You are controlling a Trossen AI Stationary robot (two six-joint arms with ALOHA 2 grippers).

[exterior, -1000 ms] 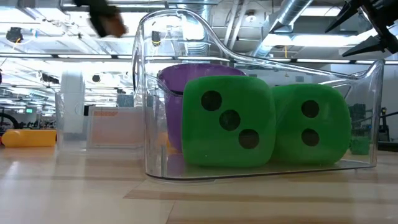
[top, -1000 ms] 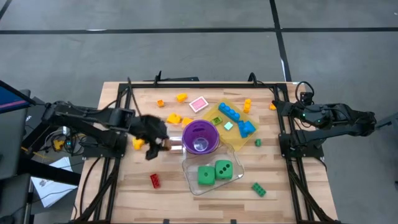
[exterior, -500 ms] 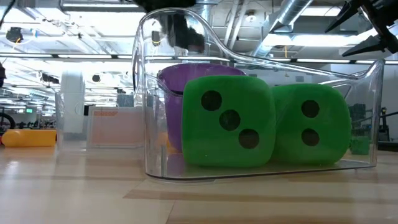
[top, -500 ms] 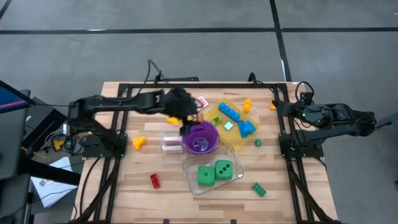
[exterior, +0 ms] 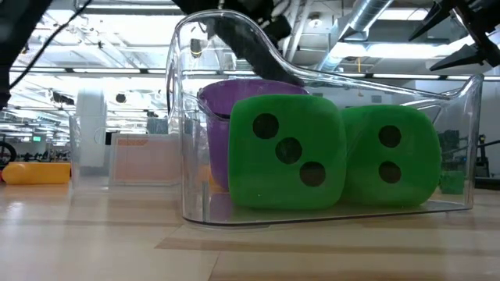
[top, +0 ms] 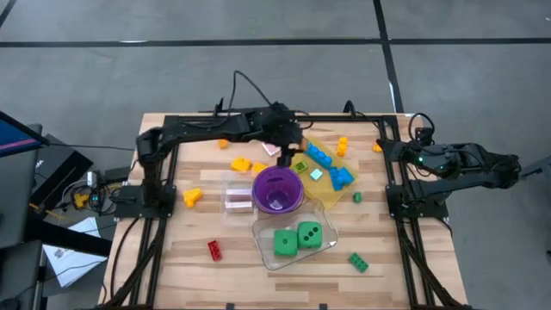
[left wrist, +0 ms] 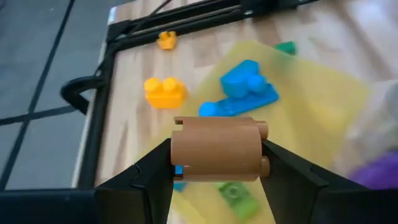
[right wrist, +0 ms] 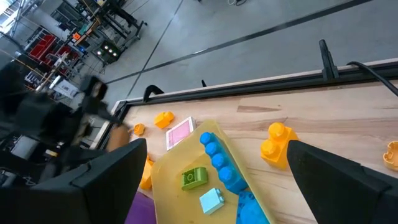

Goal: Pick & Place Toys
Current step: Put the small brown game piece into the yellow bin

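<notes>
- Looking down, the left gripper (top: 287, 142) hovers above the far-left edge of the yellow tray (top: 344, 158). The right gripper (top: 405, 153) waits off the tray's right side, fingers spread. Loose toys lie on the table: a red brick (top: 214, 250), a yellow piece (top: 191, 197), a green brick (top: 358, 262).
- Low view: two green dice (exterior: 287, 151) already sit in the clear tub (exterior: 195, 117).
- Left wrist: fingers pinch a brown block (left wrist: 216, 149) above the tray.
- Judgement: sorting partly done; several pieces left.

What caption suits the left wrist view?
Left hand holding a brown brick above the yellow tray.
</notes>
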